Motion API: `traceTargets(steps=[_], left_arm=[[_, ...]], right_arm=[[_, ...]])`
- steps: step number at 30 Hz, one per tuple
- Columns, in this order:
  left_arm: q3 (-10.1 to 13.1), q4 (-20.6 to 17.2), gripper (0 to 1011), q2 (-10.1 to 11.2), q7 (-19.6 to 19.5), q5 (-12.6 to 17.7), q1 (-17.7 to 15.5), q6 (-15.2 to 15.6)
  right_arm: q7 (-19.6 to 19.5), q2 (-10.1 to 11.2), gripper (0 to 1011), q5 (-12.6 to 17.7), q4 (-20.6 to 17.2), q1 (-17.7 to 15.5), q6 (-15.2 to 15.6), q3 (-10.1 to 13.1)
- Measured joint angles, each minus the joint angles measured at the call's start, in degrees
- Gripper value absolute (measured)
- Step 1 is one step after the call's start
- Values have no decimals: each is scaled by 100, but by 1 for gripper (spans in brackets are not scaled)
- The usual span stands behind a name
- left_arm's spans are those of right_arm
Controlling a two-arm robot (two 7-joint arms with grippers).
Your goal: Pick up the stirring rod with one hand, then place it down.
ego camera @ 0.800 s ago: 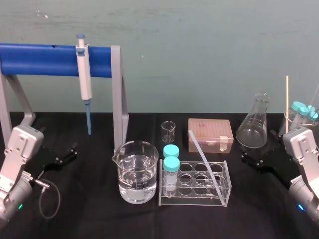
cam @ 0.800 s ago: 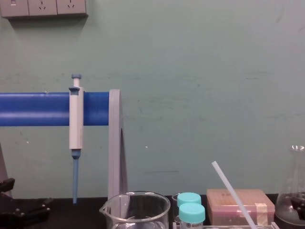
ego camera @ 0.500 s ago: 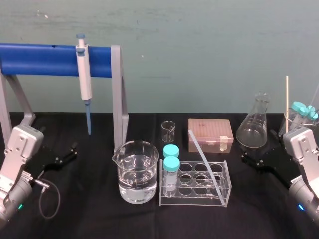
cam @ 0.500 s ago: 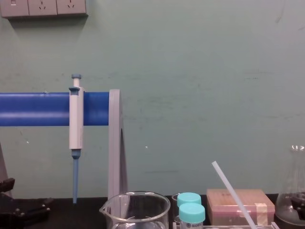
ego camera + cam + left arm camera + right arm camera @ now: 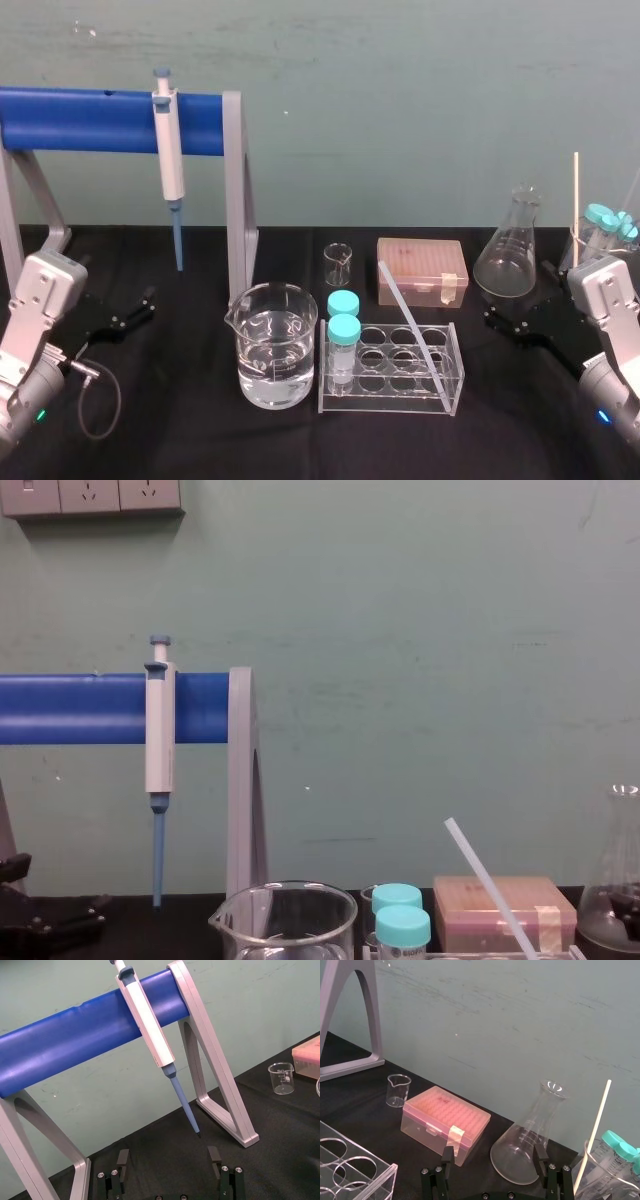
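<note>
Your stirring rod [image 5: 411, 326], the long, thin, translucent white one, is leaning tilted in the clear plastic test-tube rack [image 5: 385, 398] at the middle of the black table [image 5: 180, 430]. Its lower end sits down by the rack's front right corner, though you cannot tell which well it stands in. Its upper end rises back and to the left, towards the pink lidded tip box [image 5: 422, 270] behind the rack. Nothing is gripping it.

At the rack's left end stand two tubes with teal caps [image 5: 343, 328]. Just beside them is a large glass beaker of clear liquid [image 5: 277, 345], and a small empty glass beaker [image 5: 338, 263] sits farther back. A clear conical flask [image 5: 508, 255] is on the right.

Your right gripper [image 5: 494, 1154] is low at the table's right side, just in front of that flask, its black fingers spread wide around nothing. Your left gripper [image 5: 168, 1160] is well apart at the far left, fingers equally wide and bare, facing the grey stand with the blue bar [image 5: 90, 120]. The white-and-blue pipette [image 5: 170, 150] hangs there.
</note>
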Motion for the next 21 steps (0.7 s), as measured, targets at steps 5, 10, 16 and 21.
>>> traceTargets(steps=[5,10,16,21], left_arm=[[0,0,1000,0,0,0,0,0],[0,0,1000,0,0,0,0,0],[0,0,1000,0,0,0,0,0],[0,0,1000,0,0,0,0,0]], right_arm=[[0,0,1004,0,0,0,0,0],[0,0,1004,0,0,0,0,0],[0,0,1004,0,0,0,0,0],[0,0,1004,0,0,0,0,0]])
